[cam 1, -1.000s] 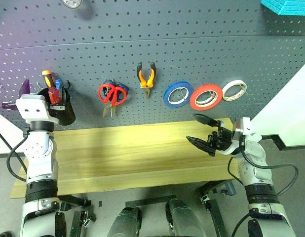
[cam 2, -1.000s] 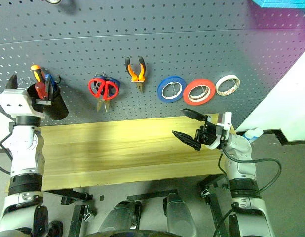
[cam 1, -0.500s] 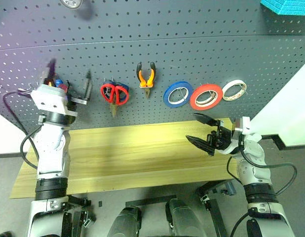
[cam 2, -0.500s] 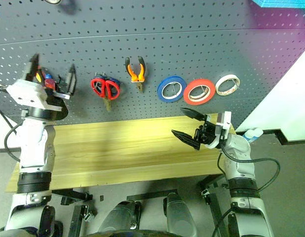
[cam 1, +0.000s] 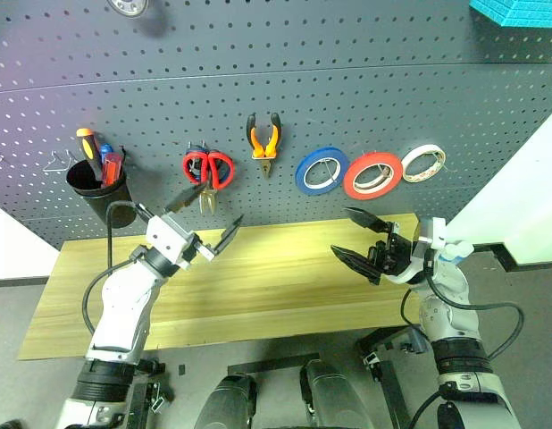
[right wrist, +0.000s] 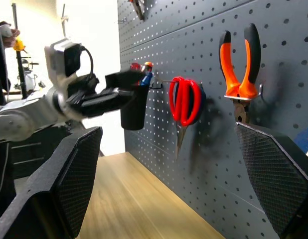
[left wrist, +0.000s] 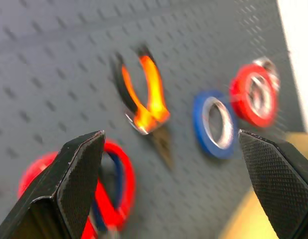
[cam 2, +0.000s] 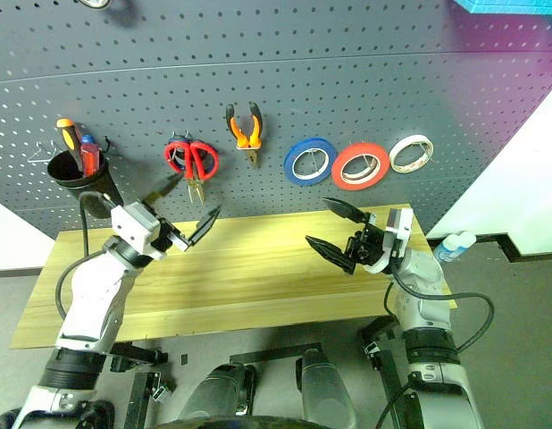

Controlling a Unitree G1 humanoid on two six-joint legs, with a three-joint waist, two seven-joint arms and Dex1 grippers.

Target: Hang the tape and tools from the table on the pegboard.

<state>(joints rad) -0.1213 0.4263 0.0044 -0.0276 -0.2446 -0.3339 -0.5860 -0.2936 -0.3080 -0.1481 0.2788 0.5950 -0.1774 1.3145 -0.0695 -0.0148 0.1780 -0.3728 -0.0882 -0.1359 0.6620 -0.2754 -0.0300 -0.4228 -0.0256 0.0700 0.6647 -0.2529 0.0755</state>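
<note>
On the dark pegboard (cam 1: 347,71) hang the red tape (cam 1: 372,174), the orange-and-black pliers (cam 1: 264,138) and the red-handled scissors (cam 1: 207,170). A red-handled screwdriver (cam 1: 90,150) stands in a black cup (cam 1: 102,192) hooked to the board. My left gripper (cam 1: 221,203) is open and empty over the left part of the wooden table (cam 1: 276,286), pointing up at the board below the scissors. My right gripper (cam 1: 341,232) is open and empty over the table's right part, pointing left. The left wrist view faces the pliers (left wrist: 144,94) and the red tape (left wrist: 253,94).
A blue roll (cam 1: 322,171) and a whitish roll (cam 1: 423,163) hang on either side of the red tape. Blue handles show behind the red scissors. A white wall panel (cam 1: 526,197) borders the board at right, with a small bottle (cam 2: 455,243) beside the table's right end.
My left arm has swung down and to the right, from the black cup to above the table in front of the scissors. The right gripper has stayed in place.
</note>
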